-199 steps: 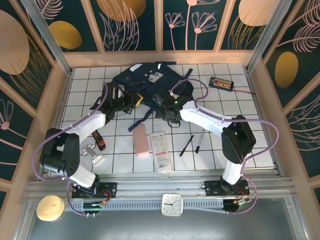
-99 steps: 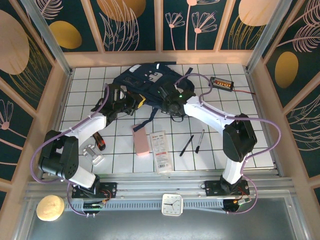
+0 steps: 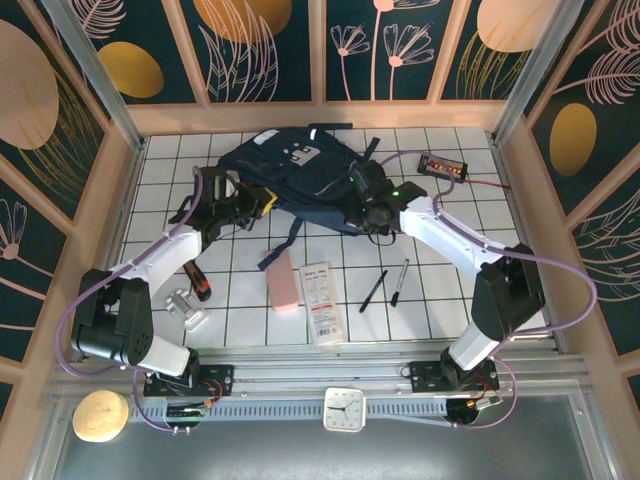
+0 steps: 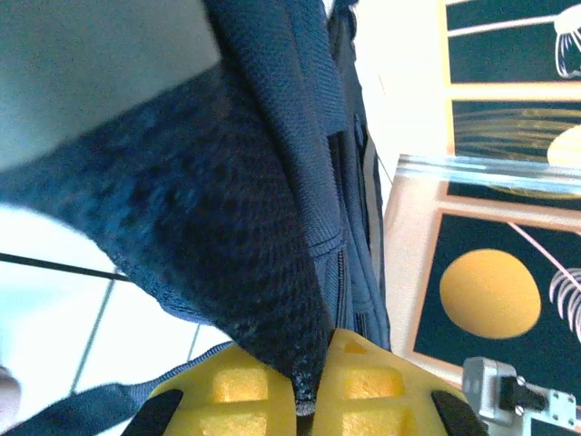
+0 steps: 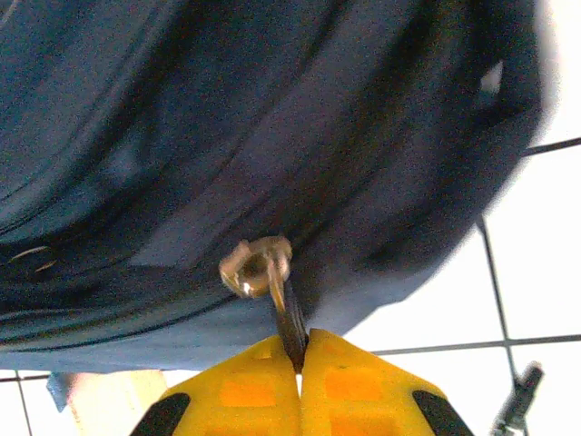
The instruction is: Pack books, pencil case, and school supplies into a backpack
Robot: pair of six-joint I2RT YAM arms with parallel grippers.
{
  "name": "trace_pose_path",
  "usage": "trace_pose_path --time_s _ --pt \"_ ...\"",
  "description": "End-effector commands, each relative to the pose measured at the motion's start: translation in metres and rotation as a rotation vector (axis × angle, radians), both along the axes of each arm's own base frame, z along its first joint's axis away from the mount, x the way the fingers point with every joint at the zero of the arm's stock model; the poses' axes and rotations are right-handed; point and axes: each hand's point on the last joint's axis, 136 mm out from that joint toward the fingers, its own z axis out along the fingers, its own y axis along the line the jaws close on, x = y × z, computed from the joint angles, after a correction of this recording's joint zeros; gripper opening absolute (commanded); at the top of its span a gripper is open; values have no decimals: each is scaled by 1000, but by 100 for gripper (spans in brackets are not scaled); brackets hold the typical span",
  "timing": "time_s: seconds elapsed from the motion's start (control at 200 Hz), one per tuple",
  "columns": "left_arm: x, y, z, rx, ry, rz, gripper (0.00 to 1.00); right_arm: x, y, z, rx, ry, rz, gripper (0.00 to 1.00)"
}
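Observation:
The navy backpack [image 3: 300,165] lies flat at the back of the tiled table. My left gripper [image 3: 260,200] is at its front left corner, yellow fingers [image 4: 236,391] shut on a fold of dark mesh backpack fabric [image 4: 227,245]. My right gripper [image 3: 363,190] is at its front right edge, shut [image 5: 300,350] on the dark cord of a zipper pull [image 5: 290,322] below a brass slider [image 5: 257,266]. On the tiles in front lie the pink pencil case [image 3: 283,280], the long white booklet [image 3: 320,302] and two dark pens [image 3: 374,290] [image 3: 399,282].
A black box with orange lights [image 3: 443,166] and its cable sit at the back right. A silver object [image 3: 187,308] and a red-handled tool [image 3: 200,288] lie by the left arm. Wooden walls ring the table. A clock [image 3: 344,408] rests on the near ledge.
My right gripper slid right and back along the backpack's front edge and shut on the zipper pull. The left gripper kept its hold and drew slightly left.

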Motion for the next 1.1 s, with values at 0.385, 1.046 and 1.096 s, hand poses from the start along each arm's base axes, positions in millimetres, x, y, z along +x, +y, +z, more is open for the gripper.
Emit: trace_pose_path --time_s 0.385,1.046,1.096 --pt "22 111 5 173 -60 119 0 8 -20 -11 60 -5 145 0" --pt "20 103 5 118 -58 97 0 -12 113 -35 232 -52 740 66" --pt "20 102 4 118 -58 95 0 -11 114 -38 234 -52 746 65"
